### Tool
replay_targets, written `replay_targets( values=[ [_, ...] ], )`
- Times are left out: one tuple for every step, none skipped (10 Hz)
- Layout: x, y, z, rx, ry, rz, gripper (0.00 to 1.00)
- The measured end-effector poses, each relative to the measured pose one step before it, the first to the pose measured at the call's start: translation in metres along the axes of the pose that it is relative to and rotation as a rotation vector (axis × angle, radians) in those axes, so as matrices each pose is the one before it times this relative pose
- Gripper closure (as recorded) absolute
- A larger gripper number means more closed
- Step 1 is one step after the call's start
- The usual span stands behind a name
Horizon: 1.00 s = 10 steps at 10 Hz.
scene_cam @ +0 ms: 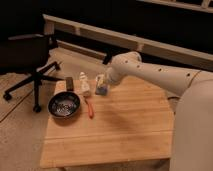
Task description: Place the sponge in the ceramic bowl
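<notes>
The light-blue sponge (102,90) hangs well above the wooden table (125,130), near its far edge, pinched in my gripper (102,88), which is shut on it. My white arm (150,72) reaches in from the right. The ceramic bowl (64,105), dark with a speckled inside, sits on the table's left side, to the left of the gripper and closer to the front. Nothing lies in the bowl.
A thin orange-red tool (90,107) lies just right of the bowl, between it and the gripper. A small white cup-like item (84,83) and a dark block (69,83) stand behind the bowl. A black office chair (30,60) stands left of the table.
</notes>
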Motion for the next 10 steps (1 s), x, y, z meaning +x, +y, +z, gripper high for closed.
replay_targets(
  values=[
    [-0.00021,0.01099,-0.00056,0.00116,0.00272,-0.03222,1.00],
    [0.00005,0.02041,0.00435,0.00499,0.01425,-0.05937,1.00],
    [-0.00082,0.01723,0.00429,0.00136,0.01258,-0.04245,1.00],
    [-0.00044,0.01784,0.00660,-0.00069,0.01674,-0.04064,1.00],
    [-0.00036,0.01165,0.00496,-0.00001,0.01282,-0.02660,1.00],
    [0.00036,0.01939,0.01041,-0.00342,0.02537,-0.03905,1.00],
    [0.00131,0.01003,0.00794,-0.00146,0.01876,-0.01898,1.00],
    [0.00174,0.01209,0.01014,-0.00435,0.02324,-0.01771,1.00],
    [0.00249,0.01100,0.01123,-0.01054,0.02525,-0.01034,1.00],
    [0.00363,0.00988,0.01107,-0.00789,0.02564,-0.01408,1.00]
  ],
)
